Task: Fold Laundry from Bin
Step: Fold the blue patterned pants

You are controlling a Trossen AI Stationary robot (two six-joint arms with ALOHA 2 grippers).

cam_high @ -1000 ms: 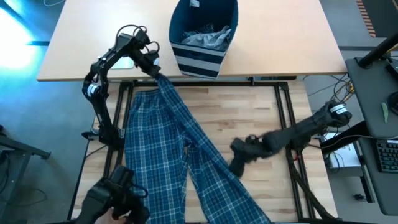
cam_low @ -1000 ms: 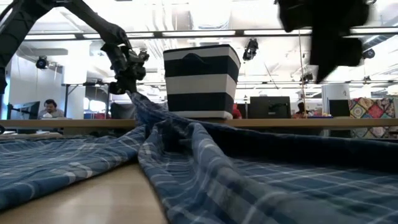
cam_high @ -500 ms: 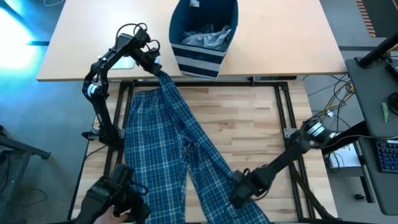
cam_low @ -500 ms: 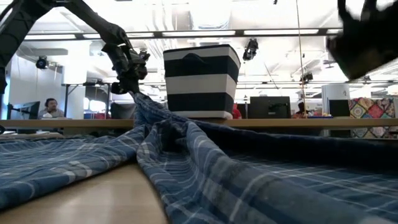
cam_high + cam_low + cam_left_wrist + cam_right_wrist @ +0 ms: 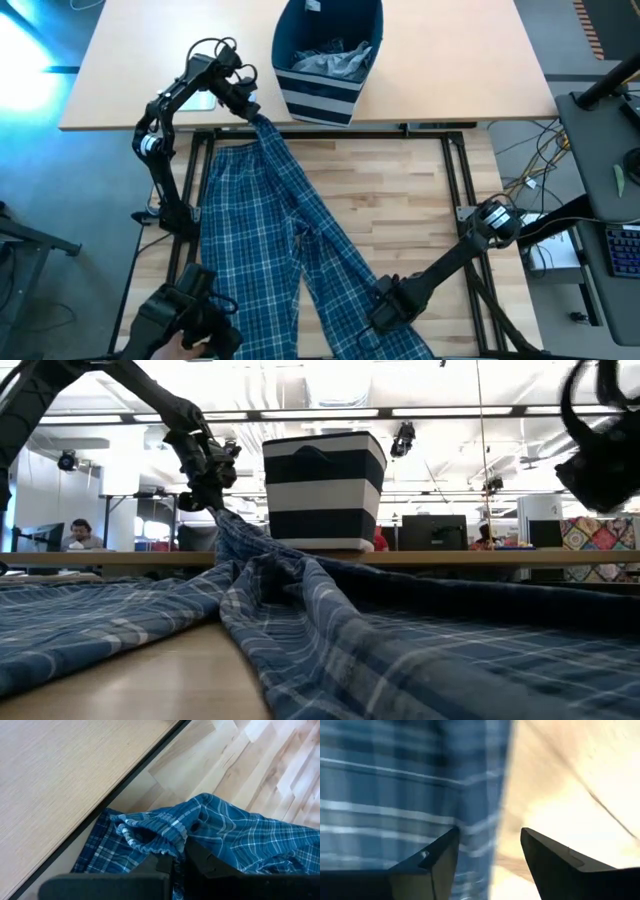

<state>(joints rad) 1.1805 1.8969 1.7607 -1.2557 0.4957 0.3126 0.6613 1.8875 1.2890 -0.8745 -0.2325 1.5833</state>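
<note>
Blue-and-white plaid trousers [image 5: 290, 250] lie spread on the wooden table, legs toward the near edge. Their waistband end rises to my left gripper [image 5: 250, 112], which is shut on it beside the bin. The navy striped bin [image 5: 320, 95] stands on the pale far table with grey laundry [image 5: 335, 60] inside. My right gripper [image 5: 383, 318] is open and points down over the outer edge of the right trouser leg [image 5: 480, 820], one finger above the cloth and the other above bare wood. My left gripper pinches the gathered waistband [image 5: 150, 842] between its two fingers, slanting down from the far left. That end is lifted clear [image 5: 215, 510], and the cloth slopes down from it onto the table. Whether my right gripper touches the trouser leg I cannot tell.
Black frame rails [image 5: 330, 133] run between the pale far table and the wooden one and along the wooden table's sides. A dark device [image 5: 190, 320] sits at the near left corner. Bare wood [image 5: 400, 190] lies right of the trousers.
My right gripper has swung from above the middle of the table toward the near edge and down, tipping steeper, to the right trouser leg's edge. The trousers have stayed where they were.
</note>
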